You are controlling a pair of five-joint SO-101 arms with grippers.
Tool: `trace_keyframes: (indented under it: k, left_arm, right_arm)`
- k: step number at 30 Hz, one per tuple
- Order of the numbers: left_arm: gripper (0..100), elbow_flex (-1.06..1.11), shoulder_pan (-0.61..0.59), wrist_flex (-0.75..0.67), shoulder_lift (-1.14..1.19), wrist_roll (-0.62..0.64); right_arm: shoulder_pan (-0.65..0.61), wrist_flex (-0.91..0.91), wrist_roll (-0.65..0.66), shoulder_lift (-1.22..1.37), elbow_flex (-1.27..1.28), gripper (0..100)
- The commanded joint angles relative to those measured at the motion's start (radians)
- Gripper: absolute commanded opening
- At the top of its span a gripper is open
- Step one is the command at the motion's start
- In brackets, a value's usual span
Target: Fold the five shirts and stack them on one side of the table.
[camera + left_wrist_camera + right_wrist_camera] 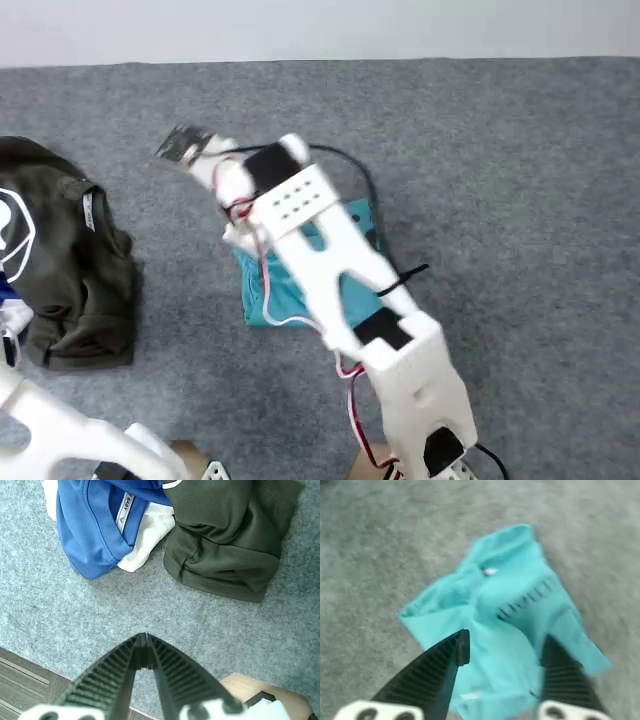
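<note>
Right gripper (505, 640) spread above rumpled teal shirt (515, 575), frame centre: its fold looks unfinished. Left gripper (146, 641) pressed together, empty. Next: pinch one hem cleanly.

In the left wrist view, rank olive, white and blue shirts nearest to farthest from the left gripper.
1-2. Tied, too close to call: olive shirt, and white shirt beside it.
3. blue shirt, draped over the white one, farther aside.

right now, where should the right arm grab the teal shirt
Probably the bunched fold near the middle of the teal shirt, from straight above: it lies crumpled low on the grey mat, and the open right gripper hangs over it, a finger each side.
</note>
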Motion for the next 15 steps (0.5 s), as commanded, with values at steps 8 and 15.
trace_keyframes:
  k: [8,15]
  left_arm:
    - [1,-0.002,-0.005,-0.008,-0.021,-0.003]
    - [1,-0.002,-0.002,-0.008,-0.021,-0.003]
  right_arm:
    - [0.298,0.044,0.035,-0.143,0.250,0.9]
    - [0.297,0.031,0.072,-0.042,0.285,0.9]
